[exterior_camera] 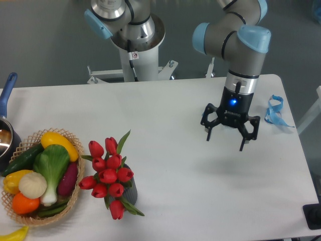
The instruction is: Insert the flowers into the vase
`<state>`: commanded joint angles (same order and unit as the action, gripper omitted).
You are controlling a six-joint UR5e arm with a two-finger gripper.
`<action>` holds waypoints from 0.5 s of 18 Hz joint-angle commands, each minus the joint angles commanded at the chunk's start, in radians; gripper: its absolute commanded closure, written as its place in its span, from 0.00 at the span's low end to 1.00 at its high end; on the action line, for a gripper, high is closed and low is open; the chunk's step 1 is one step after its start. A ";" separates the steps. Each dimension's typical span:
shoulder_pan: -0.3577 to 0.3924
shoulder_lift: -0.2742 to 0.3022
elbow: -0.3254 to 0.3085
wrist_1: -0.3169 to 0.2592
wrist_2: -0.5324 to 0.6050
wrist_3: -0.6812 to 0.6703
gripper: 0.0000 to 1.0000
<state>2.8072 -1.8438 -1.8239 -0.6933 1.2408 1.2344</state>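
Observation:
The red tulips with green leaves stand bunched in the dark grey ribbed vase at the front left of the white table. The buds hide most of the vase; only its right side shows. My gripper hangs over the right half of the table, well away from the flowers. Its black fingers are spread apart and hold nothing.
A wicker basket full of vegetables sits at the left front, next to the flowers. A dark pot with a blue handle is at the left edge. A blue ribbon lies near the right edge. A yellow item lies at the front left corner.

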 joint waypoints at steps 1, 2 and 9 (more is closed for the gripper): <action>-0.002 0.002 -0.002 -0.003 0.021 0.055 0.00; -0.006 0.002 -0.006 -0.009 0.037 0.100 0.00; -0.015 0.028 -0.070 -0.051 0.147 0.151 0.00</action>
<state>2.7918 -1.8163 -1.8943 -0.7439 1.3880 1.3852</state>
